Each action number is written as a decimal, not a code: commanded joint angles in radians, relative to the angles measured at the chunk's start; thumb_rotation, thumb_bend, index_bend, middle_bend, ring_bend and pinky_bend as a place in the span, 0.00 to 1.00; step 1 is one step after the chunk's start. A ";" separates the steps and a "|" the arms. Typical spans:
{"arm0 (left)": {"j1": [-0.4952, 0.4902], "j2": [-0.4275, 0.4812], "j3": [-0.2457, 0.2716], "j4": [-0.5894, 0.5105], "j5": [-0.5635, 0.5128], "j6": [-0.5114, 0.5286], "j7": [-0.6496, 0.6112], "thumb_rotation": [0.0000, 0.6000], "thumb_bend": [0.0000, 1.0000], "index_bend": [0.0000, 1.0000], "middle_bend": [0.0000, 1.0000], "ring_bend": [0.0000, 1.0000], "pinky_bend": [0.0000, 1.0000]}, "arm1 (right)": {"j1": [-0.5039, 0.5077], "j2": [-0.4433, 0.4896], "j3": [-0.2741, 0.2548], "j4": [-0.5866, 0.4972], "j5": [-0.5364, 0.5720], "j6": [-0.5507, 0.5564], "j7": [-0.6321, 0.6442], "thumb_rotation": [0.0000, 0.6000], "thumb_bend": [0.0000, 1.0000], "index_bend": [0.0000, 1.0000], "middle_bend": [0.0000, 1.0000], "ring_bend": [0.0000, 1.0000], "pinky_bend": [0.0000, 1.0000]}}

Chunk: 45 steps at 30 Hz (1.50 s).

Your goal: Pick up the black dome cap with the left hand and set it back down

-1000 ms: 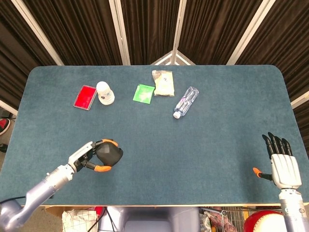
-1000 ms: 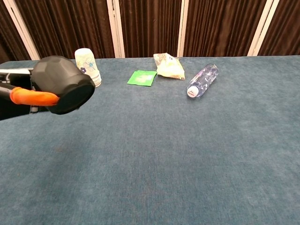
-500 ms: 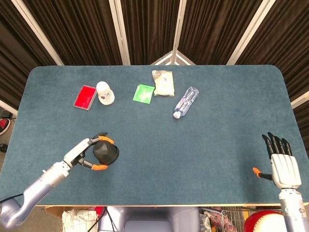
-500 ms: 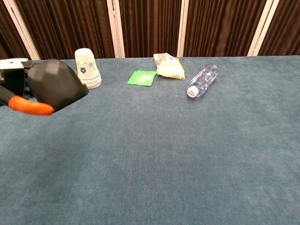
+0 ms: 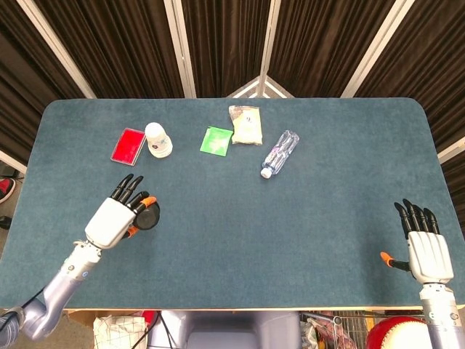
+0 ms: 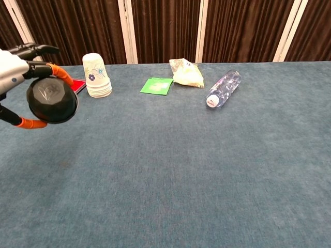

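The black dome cap hangs above the blue table at the left. My left hand pinches it between two orange-tipped fingers, one over its top edge and one under it. Its faceted dome faces the chest camera. In the head view the back of the hand covers part of the cap, with the other fingers stretched out. My right hand hovers near the table's front right corner, fingers straight and apart, holding nothing. The chest view does not show it.
Along the far side lie a red card, a stack of paper cups, a green packet, a snack bag and a water bottle on its side.
My left hand has turned over and drawn back toward the left, carrying the cap. The cap's dome now faces the chest camera. The right hand has stayed still.
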 commanded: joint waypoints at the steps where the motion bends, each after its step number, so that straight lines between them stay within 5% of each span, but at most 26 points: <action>1: -0.013 0.136 0.043 -0.379 -0.212 -0.264 -0.702 1.00 0.48 0.38 0.46 0.00 0.00 | 0.002 0.001 0.001 -0.001 0.001 -0.003 -0.001 1.00 0.15 0.04 0.02 0.04 0.01; 5: -0.103 0.321 0.047 -0.561 -0.275 -0.505 -1.097 1.00 0.48 0.38 0.46 0.00 0.00 | 0.000 0.003 -0.001 -0.002 -0.002 -0.001 0.003 1.00 0.15 0.04 0.02 0.04 0.01; 9: -0.181 0.424 0.047 -0.597 -0.203 -0.660 -1.544 1.00 0.48 0.38 0.46 0.00 0.00 | 0.005 0.000 0.000 -0.003 -0.002 -0.006 -0.003 1.00 0.15 0.04 0.02 0.04 0.01; 14: -0.215 0.429 0.094 -0.479 -0.011 -0.613 -1.753 1.00 0.48 0.40 0.46 0.00 0.00 | 0.007 -0.003 0.003 -0.003 0.002 -0.007 -0.009 1.00 0.15 0.04 0.02 0.04 0.01; 18: -0.190 0.389 0.104 -0.368 0.056 -0.538 -1.539 1.00 0.48 0.40 0.46 0.00 0.00 | 0.011 -0.008 0.005 0.000 0.007 -0.014 -0.012 1.00 0.15 0.04 0.02 0.04 0.01; 26: 0.023 0.131 -0.018 -0.145 0.008 -0.208 -0.477 1.00 0.48 0.41 0.47 0.00 0.00 | 0.003 -0.001 -0.001 -0.001 -0.003 -0.001 -0.001 1.00 0.15 0.04 0.02 0.04 0.01; 29: 0.049 0.065 -0.032 -0.080 0.016 -0.137 -0.293 1.00 0.48 0.41 0.47 0.00 0.00 | 0.001 0.000 -0.004 -0.001 -0.006 -0.001 0.002 1.00 0.15 0.04 0.02 0.04 0.01; 36: 0.064 -0.019 -0.038 0.049 0.014 -0.070 -0.118 1.00 0.48 0.40 0.47 0.00 0.00 | 0.001 -0.002 -0.004 0.002 -0.007 0.000 0.005 1.00 0.15 0.04 0.02 0.04 0.01; 45: 0.048 -0.069 -0.026 0.148 -0.023 -0.089 -0.170 1.00 0.48 0.40 0.47 0.00 0.00 | 0.004 0.002 -0.002 -0.001 -0.001 -0.008 0.006 1.00 0.15 0.04 0.02 0.04 0.01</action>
